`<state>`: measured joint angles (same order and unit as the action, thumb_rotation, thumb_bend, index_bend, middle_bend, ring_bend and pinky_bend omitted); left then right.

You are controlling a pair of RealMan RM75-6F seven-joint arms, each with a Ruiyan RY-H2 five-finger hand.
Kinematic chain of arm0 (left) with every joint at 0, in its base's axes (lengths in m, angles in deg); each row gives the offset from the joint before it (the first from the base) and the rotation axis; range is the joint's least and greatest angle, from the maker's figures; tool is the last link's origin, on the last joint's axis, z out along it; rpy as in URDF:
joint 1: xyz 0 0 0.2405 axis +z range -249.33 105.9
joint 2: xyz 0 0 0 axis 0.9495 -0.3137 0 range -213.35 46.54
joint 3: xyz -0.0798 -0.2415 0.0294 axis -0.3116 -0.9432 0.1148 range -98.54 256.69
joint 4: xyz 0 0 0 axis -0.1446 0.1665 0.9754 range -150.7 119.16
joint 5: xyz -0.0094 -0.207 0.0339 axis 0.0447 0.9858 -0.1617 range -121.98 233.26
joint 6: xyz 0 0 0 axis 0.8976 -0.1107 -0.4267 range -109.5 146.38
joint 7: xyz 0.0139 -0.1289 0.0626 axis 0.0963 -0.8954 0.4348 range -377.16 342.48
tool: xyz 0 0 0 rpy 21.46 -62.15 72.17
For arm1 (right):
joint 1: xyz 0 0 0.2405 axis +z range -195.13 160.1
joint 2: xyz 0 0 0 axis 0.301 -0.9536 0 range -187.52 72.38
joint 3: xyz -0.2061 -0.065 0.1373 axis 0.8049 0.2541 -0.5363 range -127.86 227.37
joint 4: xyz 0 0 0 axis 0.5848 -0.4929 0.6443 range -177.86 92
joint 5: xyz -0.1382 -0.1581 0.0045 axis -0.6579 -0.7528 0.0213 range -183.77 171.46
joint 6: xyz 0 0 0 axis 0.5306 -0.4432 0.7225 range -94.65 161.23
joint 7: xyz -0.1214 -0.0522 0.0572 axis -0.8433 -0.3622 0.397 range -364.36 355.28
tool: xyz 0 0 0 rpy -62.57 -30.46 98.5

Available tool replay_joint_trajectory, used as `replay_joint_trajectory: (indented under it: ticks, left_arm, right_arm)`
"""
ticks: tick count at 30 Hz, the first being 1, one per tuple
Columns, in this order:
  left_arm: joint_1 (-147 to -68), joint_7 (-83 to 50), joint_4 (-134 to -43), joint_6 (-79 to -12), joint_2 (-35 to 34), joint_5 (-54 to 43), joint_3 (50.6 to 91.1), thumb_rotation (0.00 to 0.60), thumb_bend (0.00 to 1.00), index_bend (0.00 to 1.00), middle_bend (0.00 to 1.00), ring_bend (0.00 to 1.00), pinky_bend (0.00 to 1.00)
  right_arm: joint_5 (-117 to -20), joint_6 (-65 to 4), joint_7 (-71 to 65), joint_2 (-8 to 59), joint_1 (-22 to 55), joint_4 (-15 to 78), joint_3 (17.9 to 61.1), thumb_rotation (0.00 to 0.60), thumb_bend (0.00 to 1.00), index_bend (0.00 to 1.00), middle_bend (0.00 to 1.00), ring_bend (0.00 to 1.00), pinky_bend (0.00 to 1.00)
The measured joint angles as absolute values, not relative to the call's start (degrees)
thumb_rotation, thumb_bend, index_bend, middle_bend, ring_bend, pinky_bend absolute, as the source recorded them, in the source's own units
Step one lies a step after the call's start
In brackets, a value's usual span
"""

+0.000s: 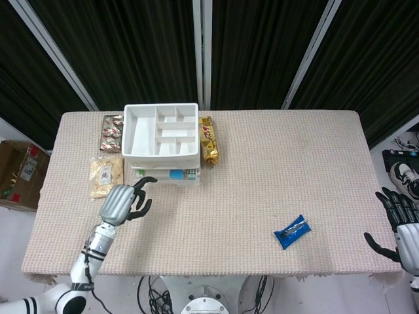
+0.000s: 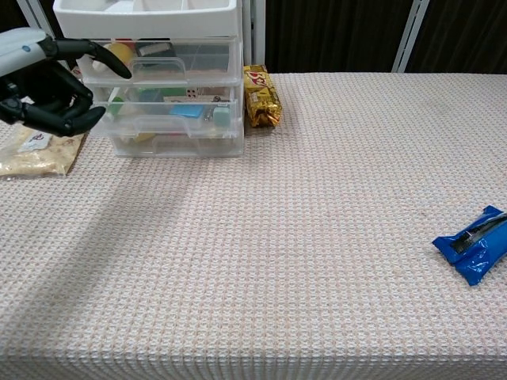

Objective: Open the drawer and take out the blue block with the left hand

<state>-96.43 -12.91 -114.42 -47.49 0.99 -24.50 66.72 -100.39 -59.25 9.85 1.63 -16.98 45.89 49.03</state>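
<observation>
— What does the left hand look like?
— Silver-grey shell on the back, black jointed fingers, a ringed silver wrist and a white forearm with black bands.
— And the right hand?
— Black fingers, pale grey cuff below.
</observation>
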Motion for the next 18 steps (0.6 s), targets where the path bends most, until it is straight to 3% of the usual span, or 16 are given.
replay_joint_trajectory:
  ticks: [12,18]
  left_arm:
    - [-103.2,-3.4,-113.8,-37.8,-0.3,-11.1,65.3,0.600,0.44,0.22,0.87,0.97,1.00]
    - [-105.1,-1.0,-116.6,-35.4,-2.8,-7.8,66.3,0.600,0.45,0.28,0.87,0.97,1.00]
  right_arm:
    - [-99.7,-58.4,11.2,2.2,-16.9,44.4,49.1,0.600,0.19,0.00,0.01,0.00,0.00]
    - [-99.6,-58.0,11.3,2.5,-16.6,44.1,49.1,0.600,0.19,0.00,0.01,0.00,0.00]
